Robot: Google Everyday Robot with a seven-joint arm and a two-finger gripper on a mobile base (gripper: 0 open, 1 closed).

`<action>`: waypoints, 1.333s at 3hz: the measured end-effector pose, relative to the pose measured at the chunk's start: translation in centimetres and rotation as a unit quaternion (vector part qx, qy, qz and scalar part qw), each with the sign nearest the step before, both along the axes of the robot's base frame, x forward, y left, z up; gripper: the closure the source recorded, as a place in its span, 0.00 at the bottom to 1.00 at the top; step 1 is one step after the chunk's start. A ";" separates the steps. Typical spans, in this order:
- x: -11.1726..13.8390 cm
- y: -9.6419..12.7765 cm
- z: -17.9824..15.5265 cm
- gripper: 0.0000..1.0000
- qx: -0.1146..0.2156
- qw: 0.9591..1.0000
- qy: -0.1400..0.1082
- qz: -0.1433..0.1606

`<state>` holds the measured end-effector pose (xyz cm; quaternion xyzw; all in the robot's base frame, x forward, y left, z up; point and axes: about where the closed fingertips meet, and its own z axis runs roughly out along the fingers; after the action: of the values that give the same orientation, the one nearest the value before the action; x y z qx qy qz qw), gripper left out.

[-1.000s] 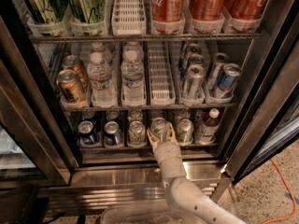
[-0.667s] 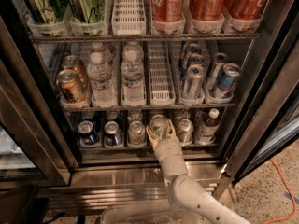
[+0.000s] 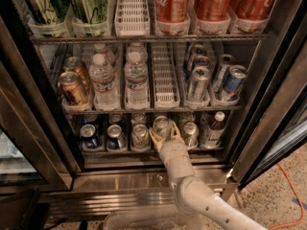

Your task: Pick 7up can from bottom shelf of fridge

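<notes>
Two cans [image 3: 140, 135] flank the gripper [image 3: 165, 131] at the 7up can [image 3: 161, 123].

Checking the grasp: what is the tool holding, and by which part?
Cannot be told: the tool is low against the pale can on the bottom shelf.

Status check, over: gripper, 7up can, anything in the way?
Gripper reaching in at front of bottom shelf, at the 7up can. Can upright in its lane. Silver can and silver can close either side; nothing in front.
</notes>
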<state>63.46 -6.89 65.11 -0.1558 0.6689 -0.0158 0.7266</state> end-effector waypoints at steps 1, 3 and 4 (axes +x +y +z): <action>-1.2 0.2 0.4 1.00 -0.007 1.000 0.013 0.004; -4.6 0.8 0.3 1.00 -0.014 0.998 0.060 0.023; -6.6 1.6 -0.3 1.00 -0.028 0.993 0.101 0.054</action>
<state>56.86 -5.34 64.80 -0.2125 0.7288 0.0209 0.6506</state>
